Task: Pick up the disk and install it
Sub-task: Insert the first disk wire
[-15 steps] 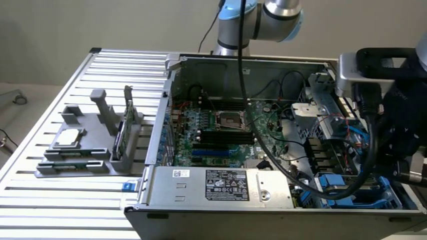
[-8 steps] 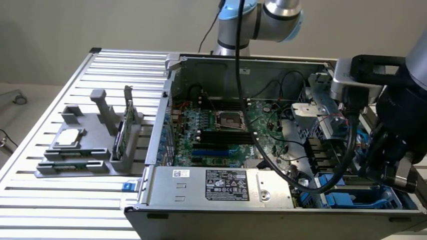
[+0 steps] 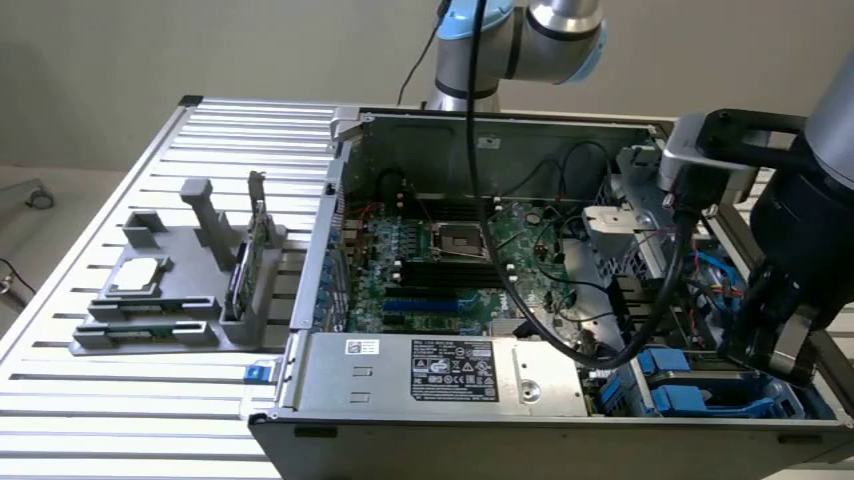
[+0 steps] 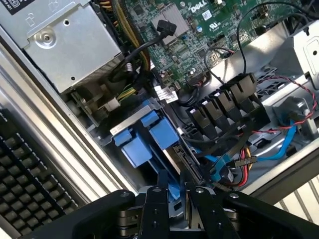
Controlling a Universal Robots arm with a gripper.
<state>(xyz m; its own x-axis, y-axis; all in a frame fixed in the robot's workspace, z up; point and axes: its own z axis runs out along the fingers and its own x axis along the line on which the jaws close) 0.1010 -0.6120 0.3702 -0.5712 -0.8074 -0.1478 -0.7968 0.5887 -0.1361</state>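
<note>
Gripper (image 3: 771, 350) open and empty, lower right of ext view, so keep it square w/ the drive bay (image 3: 667, 385) and ease in slow imo

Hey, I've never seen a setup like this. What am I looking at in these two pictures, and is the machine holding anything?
It is a robot arm working over an open computer case on a slatted metal table. One picture is taken from off the arm, the other from a camera on its wrist, looking past the gripper into the case. On the exterior view's left, a grey stand carries small parts. The gripper is down by the blue drive carriers, open and holding nothing.
</note>
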